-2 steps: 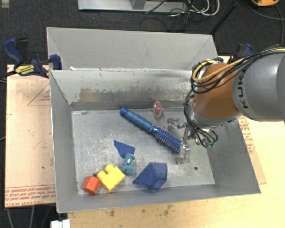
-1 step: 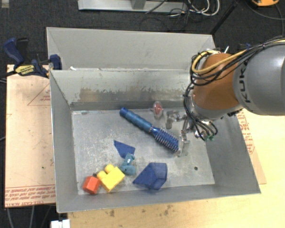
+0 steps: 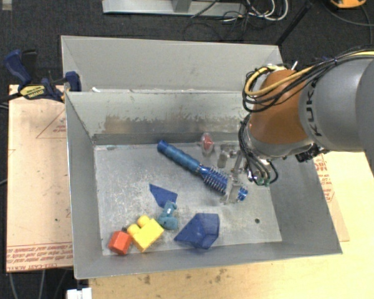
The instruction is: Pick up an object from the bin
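Observation:
My gripper [image 3: 232, 180] hangs low over the middle right of the bin, its fingers apart and open. A blue brush [image 3: 190, 163] lies slanted across the bin's middle, and its bristled head [image 3: 215, 180] lies right beside my fingertips, on both sides. The end of the brush's head shows just below and right of the fingertips. A small pink-red thing [image 3: 207, 143] rests near the back wall, left of the gripper. The brush's head runs in at the fingers.
Towards the front left lie a blue flat triangle [image 3: 161, 194], a small teal piece [image 3: 169, 217], a yellow block [image 3: 146, 233], an orange block [image 3: 119, 242] and a dark blue wedge [image 3: 198, 230]. The arm with its orange cover and cables reaches in from the right.

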### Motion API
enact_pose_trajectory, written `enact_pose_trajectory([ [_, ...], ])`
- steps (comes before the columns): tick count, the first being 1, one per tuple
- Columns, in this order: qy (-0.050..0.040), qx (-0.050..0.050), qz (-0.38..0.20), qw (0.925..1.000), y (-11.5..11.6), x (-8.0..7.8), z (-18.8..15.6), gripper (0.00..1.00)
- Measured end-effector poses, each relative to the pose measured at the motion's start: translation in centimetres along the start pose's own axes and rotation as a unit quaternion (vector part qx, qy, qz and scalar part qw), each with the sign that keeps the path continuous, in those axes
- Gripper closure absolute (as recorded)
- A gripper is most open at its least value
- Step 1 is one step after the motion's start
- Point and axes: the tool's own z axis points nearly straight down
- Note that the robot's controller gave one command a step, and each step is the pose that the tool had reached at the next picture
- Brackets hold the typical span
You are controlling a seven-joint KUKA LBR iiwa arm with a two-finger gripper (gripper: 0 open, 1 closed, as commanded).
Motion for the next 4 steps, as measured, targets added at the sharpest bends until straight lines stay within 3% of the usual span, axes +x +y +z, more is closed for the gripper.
enact_pose_trajectory([
  [1,0.0009,0.0,0.064,0.9979,0.5,-1.3,3.1,0.0],
  [2,0.0004,0.0,0.063,0.998,0.6,-1.3,3.1,0.0],
  [3,0.0006,0.0,0.063,0.998,0.6,-1.3,3.1,1.0],
  [4,0.0001,0.001,0.062,0.9981,0.6,-1.3,1.0,1.0],
])
